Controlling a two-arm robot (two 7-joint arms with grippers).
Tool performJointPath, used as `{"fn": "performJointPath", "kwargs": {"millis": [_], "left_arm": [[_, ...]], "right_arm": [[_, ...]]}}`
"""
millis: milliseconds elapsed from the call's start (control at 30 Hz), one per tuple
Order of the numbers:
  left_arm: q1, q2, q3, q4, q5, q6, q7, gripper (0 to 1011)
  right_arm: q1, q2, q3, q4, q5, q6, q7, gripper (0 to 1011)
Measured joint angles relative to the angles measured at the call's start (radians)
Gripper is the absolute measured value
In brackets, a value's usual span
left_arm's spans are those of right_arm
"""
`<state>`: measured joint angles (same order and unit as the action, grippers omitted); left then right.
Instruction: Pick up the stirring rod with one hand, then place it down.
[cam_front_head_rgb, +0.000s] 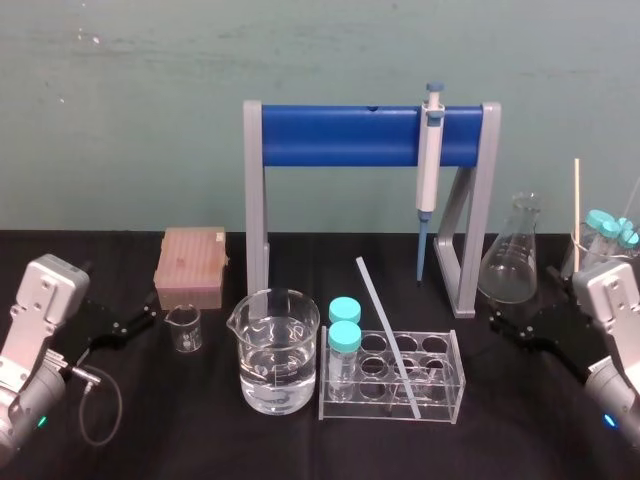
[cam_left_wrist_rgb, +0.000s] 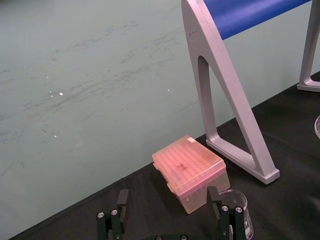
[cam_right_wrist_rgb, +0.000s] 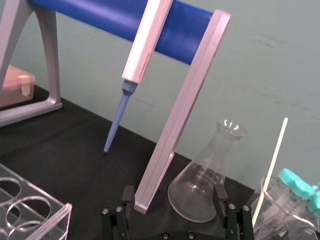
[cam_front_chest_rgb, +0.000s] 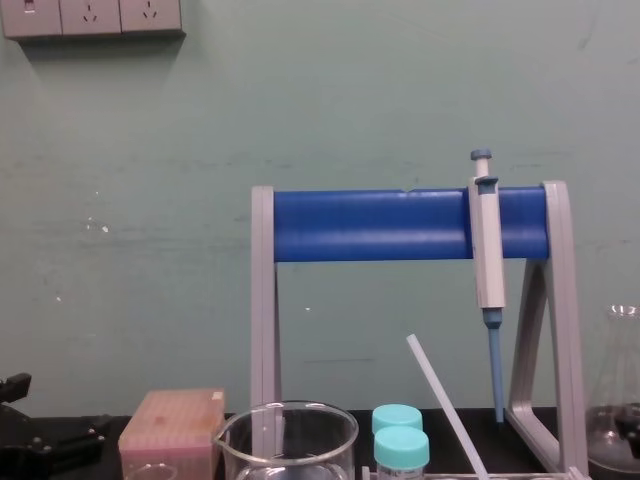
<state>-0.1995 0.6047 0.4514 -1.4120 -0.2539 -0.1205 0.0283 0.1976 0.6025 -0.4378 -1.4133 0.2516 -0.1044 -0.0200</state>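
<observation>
The stirring rod (cam_front_head_rgb: 388, 335) is a thin translucent-white rod. It leans in the clear test tube rack (cam_front_head_rgb: 452, 375) at the table's middle, its lower end in a front hole and its upper end tilted back and left. In the chest view the stirring rod (cam_front_chest_rgb: 445, 405) rises slanted beside the teal-capped tubes. My right gripper (cam_front_head_rgb: 515, 325) hovers open and empty at the right, apart from the rack. In its wrist view the right gripper (cam_right_wrist_rgb: 174, 194) faces the flask. My left gripper (cam_front_head_rgb: 125, 325) rests open at the far left; in its wrist view the left gripper (cam_left_wrist_rgb: 166, 196) faces the pink box.
A large beaker of water (cam_front_head_rgb: 278, 350) stands left of the rack, with a small beaker (cam_front_head_rgb: 185, 328) and a pink tip box (cam_front_head_rgb: 192, 265) further left. The blue-barred stand (cam_front_head_rgb: 340, 135) holds a pipette (cam_front_head_rgb: 430, 160). A conical flask (cam_front_head_rgb: 512, 255) and a beaker with a thin stick (cam_front_head_rgb: 577, 210) stand at the right.
</observation>
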Motion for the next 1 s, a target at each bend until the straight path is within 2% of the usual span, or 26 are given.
{"fn": "performJointPath", "kwargs": {"millis": [133, 333, 500, 633, 767, 900, 1000], "left_arm": [[0.0, 0.0, 0.0, 0.0, 0.0, 0.0, 0.0, 1000], [0.0, 0.0, 0.0, 0.0, 0.0, 0.0, 0.0, 1000], [0.0, 0.0, 0.0, 0.0, 0.0, 0.0, 0.0, 1000], [0.0, 0.0, 0.0, 0.0, 0.0, 0.0, 0.0, 1000], [0.0, 0.0, 0.0, 0.0, 0.0, 0.0, 0.0, 1000], [0.0, 0.0, 0.0, 0.0, 0.0, 0.0, 0.0, 1000], [0.0, 0.0, 0.0, 0.0, 0.0, 0.0, 0.0, 1000]], "right_arm": [[0.003, -0.004, 0.021, -0.014, 0.018, -0.005, 0.028, 1002], [0.029, -0.031, 0.047, -0.052, 0.08, -0.03, 0.109, 1002], [0.065, -0.081, 0.055, -0.079, 0.184, -0.039, 0.228, 1002], [0.103, -0.124, 0.044, -0.083, 0.25, -0.021, 0.327, 1002], [0.123, -0.142, 0.029, -0.079, 0.262, -0.007, 0.373, 1002], [0.144, -0.157, 0.006, -0.069, 0.264, 0.034, 0.415, 1002], [0.16, -0.16, -0.022, -0.066, 0.246, 0.105, 0.432, 1002]]}}
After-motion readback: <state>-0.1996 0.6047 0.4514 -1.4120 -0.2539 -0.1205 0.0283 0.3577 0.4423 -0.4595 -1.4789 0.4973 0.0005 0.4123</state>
